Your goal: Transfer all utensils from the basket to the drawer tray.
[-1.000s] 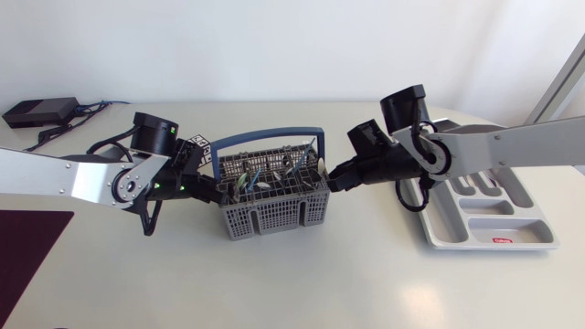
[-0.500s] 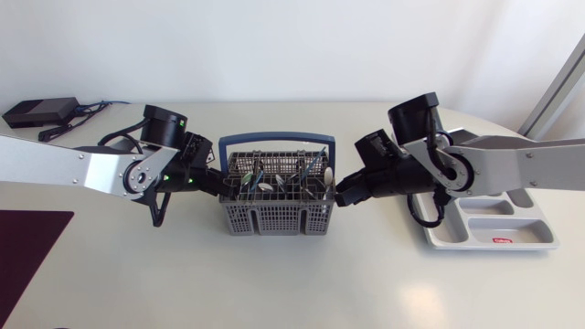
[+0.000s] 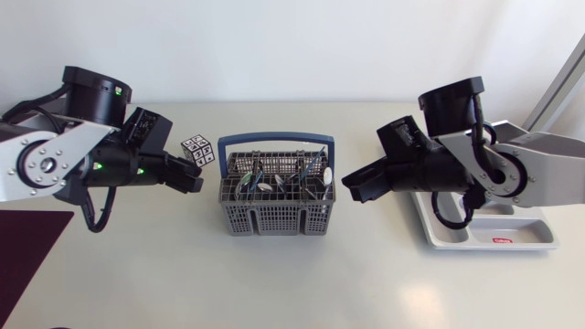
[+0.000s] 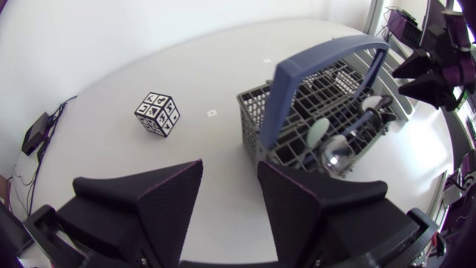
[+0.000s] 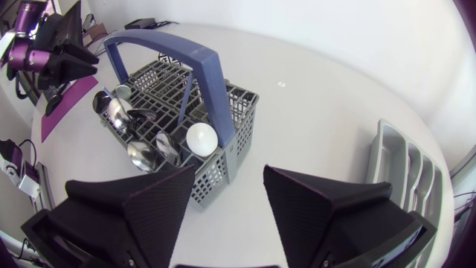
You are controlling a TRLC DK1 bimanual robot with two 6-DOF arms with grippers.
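Observation:
The grey utensil basket [image 3: 272,217] with its blue handle [image 3: 274,140] stands mid-table and holds several spoons [image 5: 141,152] and other utensils, one of them a white spoon [image 5: 201,138]. My left gripper [image 3: 192,181] hangs open a little left of the basket; in its wrist view the left gripper [image 4: 230,197] has nothing between its fingers, with the basket [image 4: 256,123] ahead. My right gripper [image 3: 353,187] hangs open just right of the basket, and the right gripper [image 5: 230,201] is likewise empty. The grey drawer tray [image 3: 535,239] lies at the far right, partly under my right arm.
A black-and-white patterned cube [image 3: 197,149] sits left of the basket, behind my left gripper. A dark mat [image 3: 27,247] lies at the front left corner. Bare tabletop stretches in front of the basket and between basket and tray [image 5: 405,171].
Both grippers were pressed against the basket's two ends; they have opened, let go and drawn back outward. The basket has swung square and sits slightly right of where it was.

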